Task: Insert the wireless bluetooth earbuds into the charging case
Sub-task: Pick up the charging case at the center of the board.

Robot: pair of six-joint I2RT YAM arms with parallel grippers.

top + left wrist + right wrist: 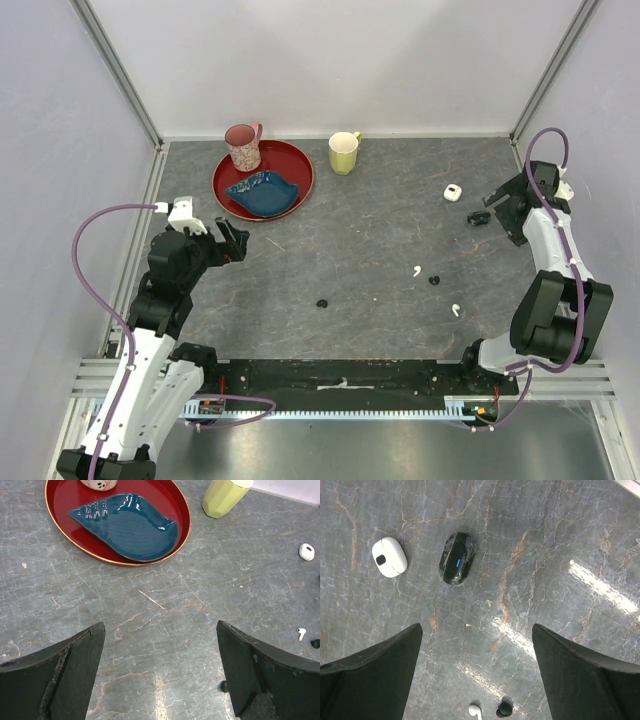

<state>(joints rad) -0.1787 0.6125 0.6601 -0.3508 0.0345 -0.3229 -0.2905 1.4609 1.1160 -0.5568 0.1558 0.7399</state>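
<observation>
At left, the left pincer (160, 627) hangs released over the table (360, 230), near a red tray (222, 190) carrying a blue dish (263, 190). Right of centre, one earbud (417, 270) and a second earbud (456, 309) lie apart. Farther right, the charging case (389, 556) lies beside a black oval object (457, 558), under the right pincer (476, 630), spread wide and grasping nothing.

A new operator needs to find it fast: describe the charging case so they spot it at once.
From the yellow-green mug at the back wall, look right and slightly nearer across the grey table. The charging case lies there beside a black oval gadget. It is the white rounded one with a dark centre spot.
</observation>
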